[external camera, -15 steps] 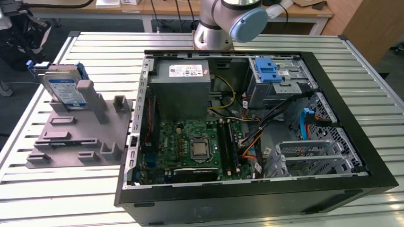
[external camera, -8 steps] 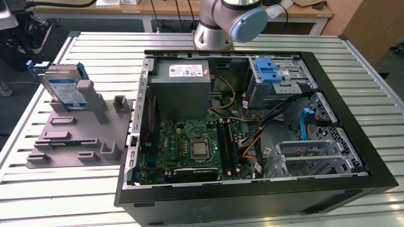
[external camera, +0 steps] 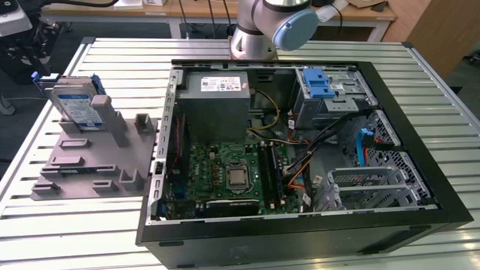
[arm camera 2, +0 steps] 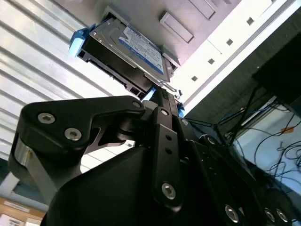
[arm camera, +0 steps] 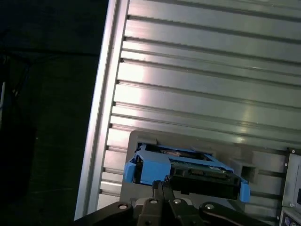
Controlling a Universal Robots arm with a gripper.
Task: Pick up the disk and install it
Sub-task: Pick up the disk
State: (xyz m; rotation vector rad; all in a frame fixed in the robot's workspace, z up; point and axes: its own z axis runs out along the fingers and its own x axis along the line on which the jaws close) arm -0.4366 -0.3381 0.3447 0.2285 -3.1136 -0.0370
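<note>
The disk (external camera: pixel 76 105), silver with a white-and-blue label and blue rails, stands on edge in a grey holder (external camera: pixel 82 163) at the exterior view's left, on the slatted table. Both wrist views look at the disk (arm camera 2: pixel 134 47) (arm camera: pixel 188 172) from close up. My gripper (arm camera: pixel 162 185) (arm camera 2: pixel 162 94) points toward it with its fingers pressed together and nothing between them. It is apart from the disk. In the exterior view, part of the arm (external camera: pixel 274 25) shows at the back of the table.
An open black computer case (external camera: pixel 300 225) lies at the table's middle and right. Inside are a motherboard (external camera: pixel 232 174), a grey power-supply box (external camera: pixel 217 95), loose cables and a silver bay with a blue latch (external camera: pixel 322 87). Desks stand behind the table.
</note>
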